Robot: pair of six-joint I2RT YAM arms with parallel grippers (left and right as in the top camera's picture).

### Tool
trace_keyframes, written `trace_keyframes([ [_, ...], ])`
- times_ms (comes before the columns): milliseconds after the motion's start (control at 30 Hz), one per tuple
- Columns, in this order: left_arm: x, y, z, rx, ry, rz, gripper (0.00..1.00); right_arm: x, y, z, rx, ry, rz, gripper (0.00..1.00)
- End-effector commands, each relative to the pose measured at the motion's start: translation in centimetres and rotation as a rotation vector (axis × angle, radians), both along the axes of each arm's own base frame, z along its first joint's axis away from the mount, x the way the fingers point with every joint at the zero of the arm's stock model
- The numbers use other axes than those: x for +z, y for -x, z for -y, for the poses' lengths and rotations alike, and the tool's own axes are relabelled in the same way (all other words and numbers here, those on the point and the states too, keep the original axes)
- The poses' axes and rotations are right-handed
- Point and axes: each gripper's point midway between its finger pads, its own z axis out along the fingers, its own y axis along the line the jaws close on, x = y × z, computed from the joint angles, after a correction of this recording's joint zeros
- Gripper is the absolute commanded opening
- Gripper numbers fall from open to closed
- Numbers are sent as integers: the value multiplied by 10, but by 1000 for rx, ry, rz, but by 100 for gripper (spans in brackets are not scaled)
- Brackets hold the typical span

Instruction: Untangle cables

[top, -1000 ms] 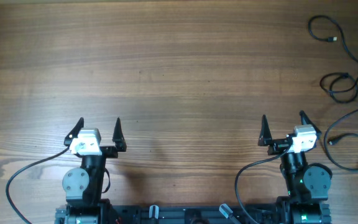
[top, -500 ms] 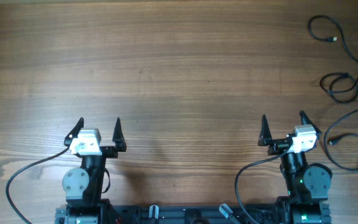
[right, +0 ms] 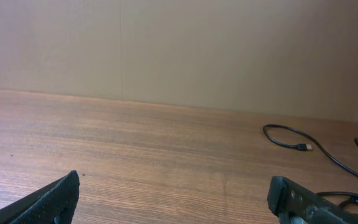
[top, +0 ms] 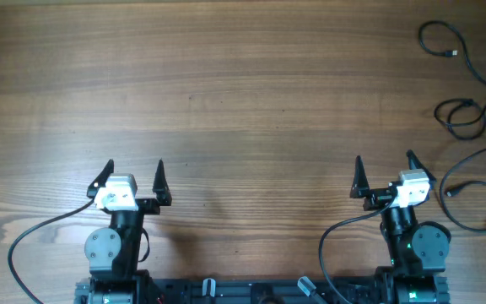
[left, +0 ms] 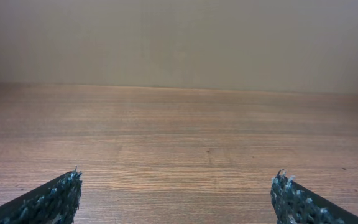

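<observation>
Several thin black cables lie as separate loose loops at the right edge of the table in the overhead view: one loop (top: 440,39) at the far right corner, a small coil (top: 462,116) below it, and a large loop (top: 471,190) beside the right arm. The far loop also shows in the right wrist view (right: 288,139). My left gripper (top: 133,179) is open and empty near the front left. My right gripper (top: 385,175) is open and empty, left of the cables and apart from them. In the wrist views both the left gripper (left: 176,186) and the right gripper (right: 173,186) hold nothing.
The wooden table (top: 243,93) fills the view. Thicker black arm cables (top: 40,236) run from both arm bases at the front edge. A plain wall (left: 179,37) stands behind the table's far edge.
</observation>
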Motion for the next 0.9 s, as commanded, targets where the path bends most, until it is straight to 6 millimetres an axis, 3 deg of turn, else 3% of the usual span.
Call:
trace_keyframes([
  [0,-2,0,1,-7,-22,3,100,2,0,3,-16,-12,10,100],
  [667,-2,0,1,-7,-22,3,100,3,0,4,-22,10,12,100],
  [867,-2,0,1,-7,-22,3,100,3,0,3,-21,-69,6,100],
])
